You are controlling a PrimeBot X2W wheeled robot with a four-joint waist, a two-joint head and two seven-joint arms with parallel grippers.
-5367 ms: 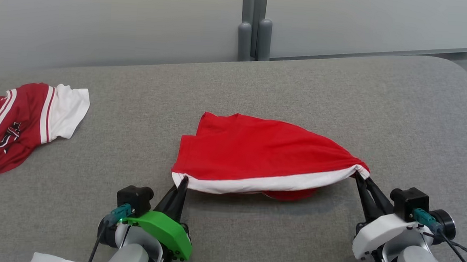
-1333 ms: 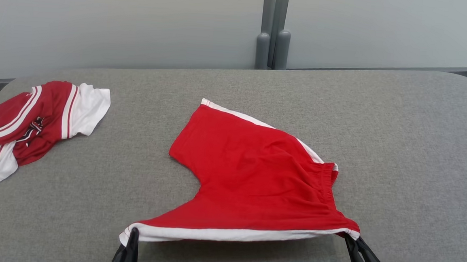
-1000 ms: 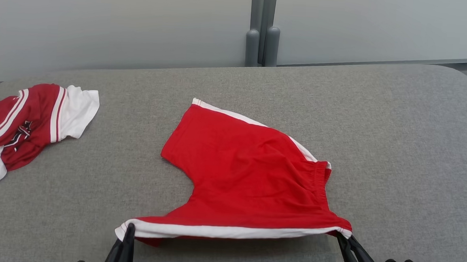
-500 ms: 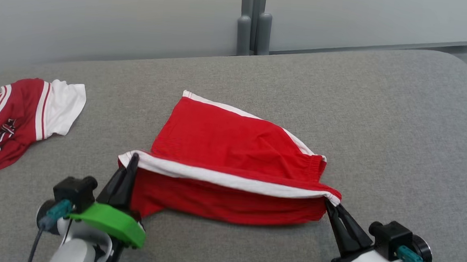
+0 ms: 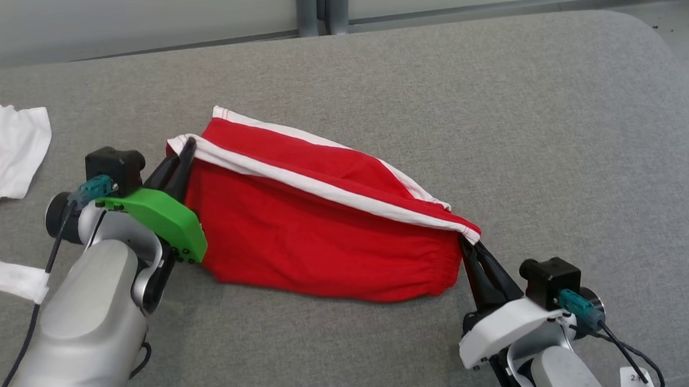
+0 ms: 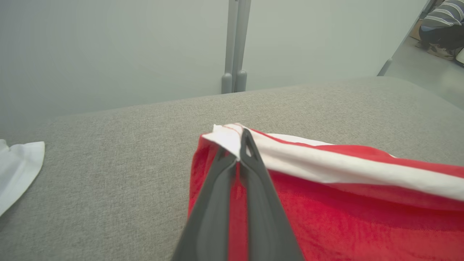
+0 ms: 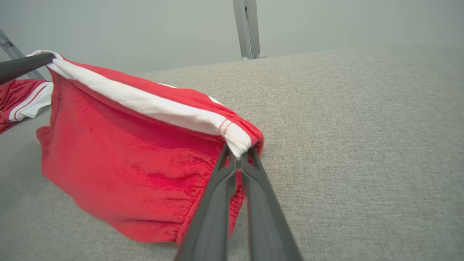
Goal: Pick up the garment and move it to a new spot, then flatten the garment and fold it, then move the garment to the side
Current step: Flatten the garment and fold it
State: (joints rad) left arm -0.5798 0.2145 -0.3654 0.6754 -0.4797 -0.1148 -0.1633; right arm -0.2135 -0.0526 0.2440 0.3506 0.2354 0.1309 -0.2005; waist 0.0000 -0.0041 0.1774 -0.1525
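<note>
The garment (image 5: pixel 317 246) is a pair of red shorts with white side stripes, lying on the grey padded table (image 5: pixel 535 109). Its near half is lifted and doubled over toward the far striped edge. My left gripper (image 5: pixel 187 145) is shut on the left end of the raised white stripe, and my right gripper (image 5: pixel 466 240) is shut on the right end at the waistband. In the left wrist view the left gripper (image 6: pixel 241 145) pinches the white corner of the garment (image 6: pixel 344 217). In the right wrist view the right gripper (image 7: pixel 237 156) pinches the stripe, with the garment (image 7: pixel 127 163) hanging below it.
A second red-and-white garment (image 5: pixel 0 148) lies at the table's left edge. Grey posts (image 5: pixel 320 0) stand against the wall behind the table. The table's rounded right corner (image 5: pixel 680 76) is at the far side. A person (image 6: pixel 442 25) crouches far off to the right.
Both grippers lifted the near striped edge and carried it away from me over the rest of the shorts. The head camera tilted down and shifted, so the scene slid left.
</note>
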